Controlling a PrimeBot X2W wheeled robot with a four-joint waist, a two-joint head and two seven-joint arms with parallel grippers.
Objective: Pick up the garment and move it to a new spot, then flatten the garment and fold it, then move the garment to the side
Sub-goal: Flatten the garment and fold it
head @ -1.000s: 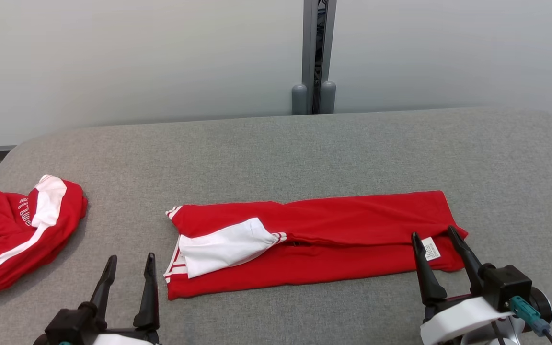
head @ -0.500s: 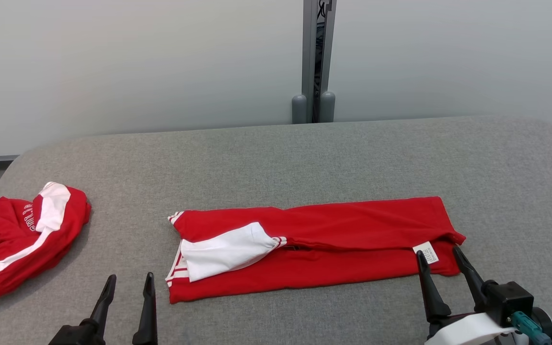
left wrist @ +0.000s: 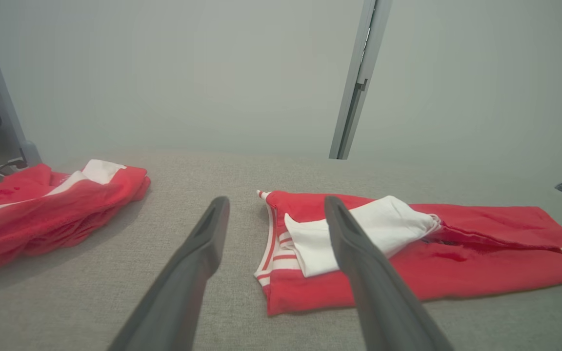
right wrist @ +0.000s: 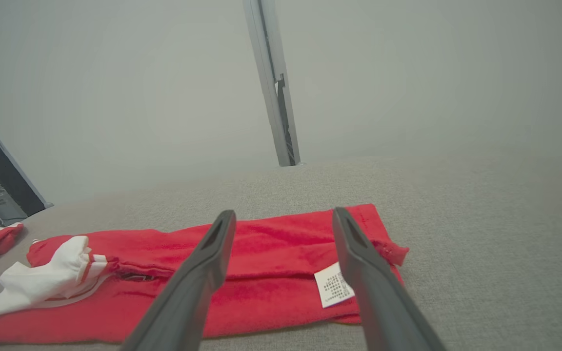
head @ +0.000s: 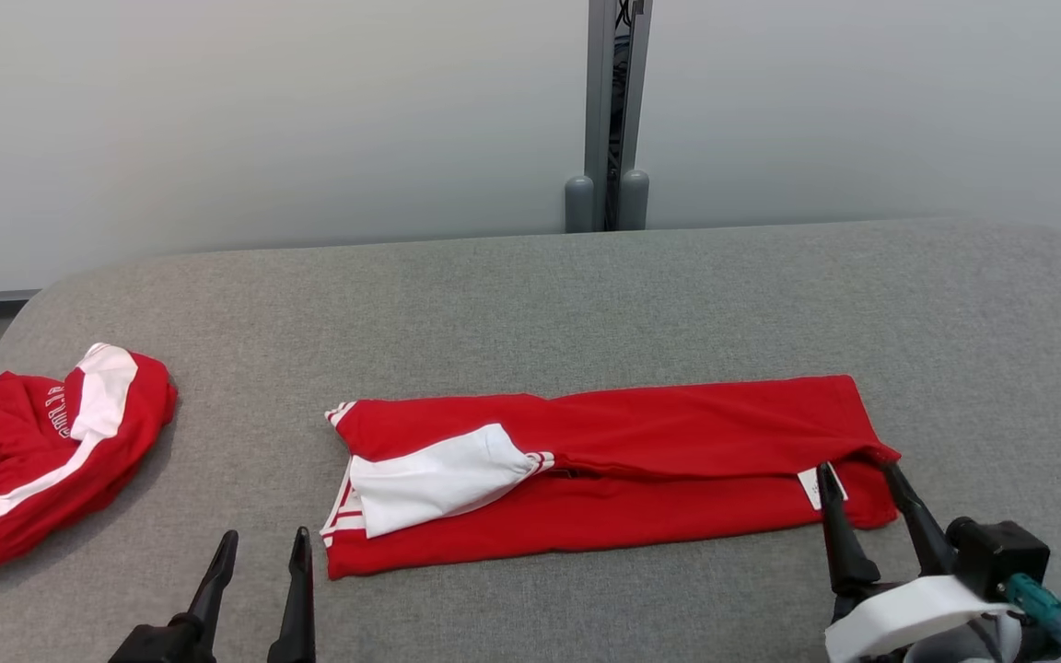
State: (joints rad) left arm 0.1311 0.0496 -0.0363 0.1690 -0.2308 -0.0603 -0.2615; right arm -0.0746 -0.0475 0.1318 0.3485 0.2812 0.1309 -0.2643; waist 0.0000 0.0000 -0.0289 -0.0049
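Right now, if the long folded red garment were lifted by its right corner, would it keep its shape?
Probably not: the garment is soft, wrinkled cloth in loose layers, so it would likely droop and unfold. The white sleeve lying on top would probably slip off. Pushed across the grey cloth surface, it may bunch rather than slide.

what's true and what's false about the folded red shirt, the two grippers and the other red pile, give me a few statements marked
1. The folded red shirt lies as a long band on the grey table. True.
2. The right gripper is shut on the white label. False: its fingers are apart and hold nothing.
3. The left gripper is open, beside the shirt's white sleeve end. True.
4. The crumpled red shirt sits on top of the folded one. False: it lies apart, at the table's left end.
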